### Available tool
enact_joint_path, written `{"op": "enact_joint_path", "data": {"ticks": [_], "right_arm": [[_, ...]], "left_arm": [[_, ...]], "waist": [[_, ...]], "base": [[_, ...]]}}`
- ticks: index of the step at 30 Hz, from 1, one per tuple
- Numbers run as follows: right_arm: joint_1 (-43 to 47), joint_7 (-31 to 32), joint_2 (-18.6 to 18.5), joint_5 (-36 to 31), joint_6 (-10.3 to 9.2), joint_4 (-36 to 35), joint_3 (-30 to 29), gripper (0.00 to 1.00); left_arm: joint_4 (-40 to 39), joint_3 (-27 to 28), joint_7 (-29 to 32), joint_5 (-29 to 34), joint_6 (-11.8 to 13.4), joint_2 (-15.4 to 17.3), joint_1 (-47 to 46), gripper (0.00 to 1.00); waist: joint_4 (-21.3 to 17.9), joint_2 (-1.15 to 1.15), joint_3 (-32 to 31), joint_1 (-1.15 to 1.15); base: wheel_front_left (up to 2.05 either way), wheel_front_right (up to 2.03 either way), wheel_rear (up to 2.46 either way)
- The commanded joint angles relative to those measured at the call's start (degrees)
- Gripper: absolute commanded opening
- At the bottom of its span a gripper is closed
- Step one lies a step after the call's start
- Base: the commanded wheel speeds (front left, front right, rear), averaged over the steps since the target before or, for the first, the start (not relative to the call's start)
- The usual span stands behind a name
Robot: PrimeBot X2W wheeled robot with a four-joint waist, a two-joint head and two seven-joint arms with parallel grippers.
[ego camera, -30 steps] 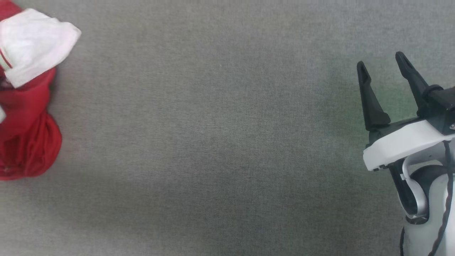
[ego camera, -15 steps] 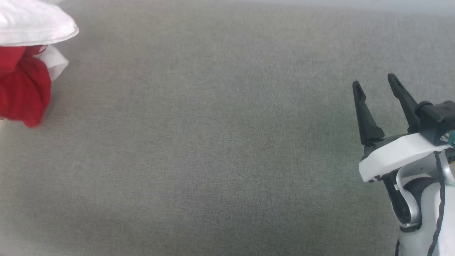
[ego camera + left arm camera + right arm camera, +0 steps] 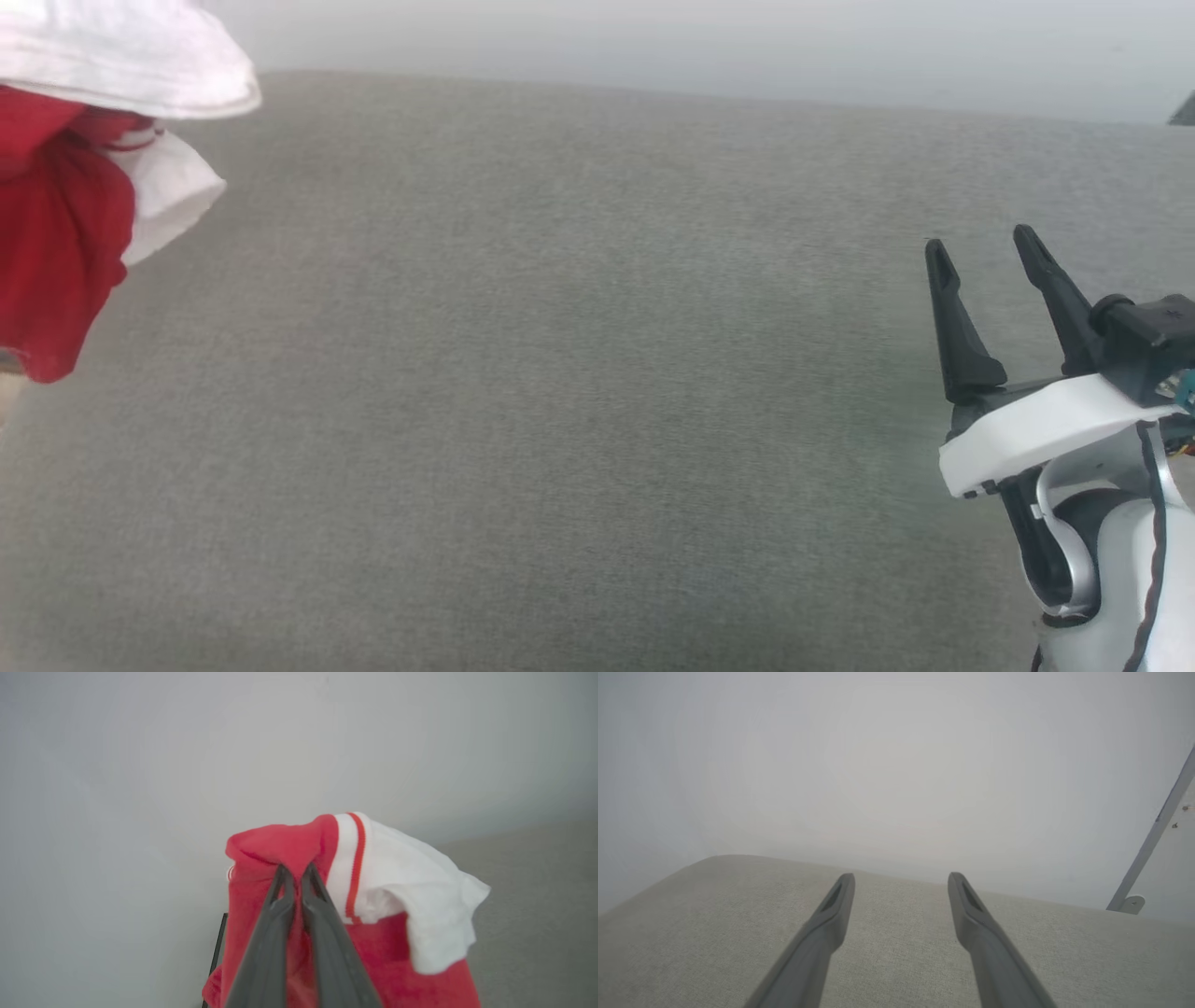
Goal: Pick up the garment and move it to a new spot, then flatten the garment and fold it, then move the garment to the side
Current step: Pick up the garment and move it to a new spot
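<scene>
Hanging bunched at nine o'clock, with left gripper (image 3: 295, 870) pinched tight on garment (image 3: 56, 233) and right gripper (image 3: 980, 240) spread empty at four o'clock: pickup apparently done, placing, flattening, folding, siding ahead.

The garment (image 3: 280, 847) hangs bunched, a red fold pinched in my left gripper (image 3: 295, 869); its white, red-striped sleeve drapes right of the jaws.
</scene>
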Motion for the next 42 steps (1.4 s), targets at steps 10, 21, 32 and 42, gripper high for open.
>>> {"op": "enact_joint_path", "data": {"ticks": [10, 21, 32, 42], "right_arm": [[1.1, -2.3, 0.7, 1.1, 0.00, 0.3, -3.3, 1.00], [2.7, -4.2, 1.0, 2.0, 0.00, 0.6, -5.2, 1.00], [2.6, -7.0, 1.1, 5.1, 0.00, 3.6, -3.4, 1.00], [1.4, -9.5, 1.1, 6.5, 0.00, 6.8, -1.2, 1.00]], "left_arm": [[-20.4, 0.7, 7.1, -2.3, 8.3, 5.4, 5.5, 0.00], [-32.0, -2.7, 13.1, -0.5, 12.9, 3.9, 6.2, 0.00], [-33.8, -12.8, 17.4, 0.2, 17.7, -6.3, 12.3, 0.00], [-25.9, -22.0, 18.6, 2.0, 17.2, -14.2, 17.7, 0.00]], "waist": [[-9.0, -0.01, -0.9, 0.00], [-16.9, -0.01, 0.0, 0.00], [-21.8, -0.01, 1.7, 0.00], [-23.7, -0.01, 4.0, 0.00]], "base": [[0.00, 0.00, 0.00], [0.00, 0.00, 0.00], [0.00, 0.00, 0.00], [0.00, 0.00, 0.00]]}}
